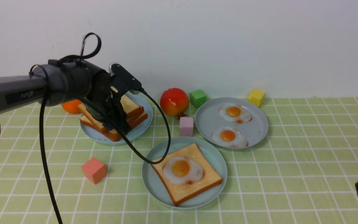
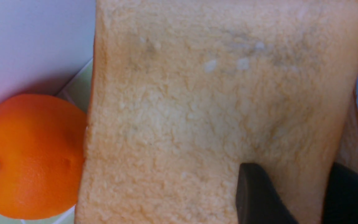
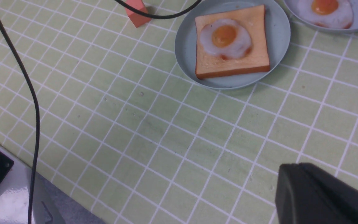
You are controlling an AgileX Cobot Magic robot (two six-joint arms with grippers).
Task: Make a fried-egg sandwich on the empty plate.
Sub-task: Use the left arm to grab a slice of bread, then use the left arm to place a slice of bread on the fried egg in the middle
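The pale teal plate stands front centre with one toast slice and a fried egg on it; it also shows in the right wrist view. My left gripper is down at the toast stack on the light blue plate. In the left wrist view its fingers are closing across one edge of the top toast slice. My right gripper is shut and empty, low at the right edge, away from the plates.
A grey-blue plate at the right holds two more fried eggs. An orange, an apple, and green, yellow, pink and salmon cubes stand around. The left arm's cable hangs over the teal plate.
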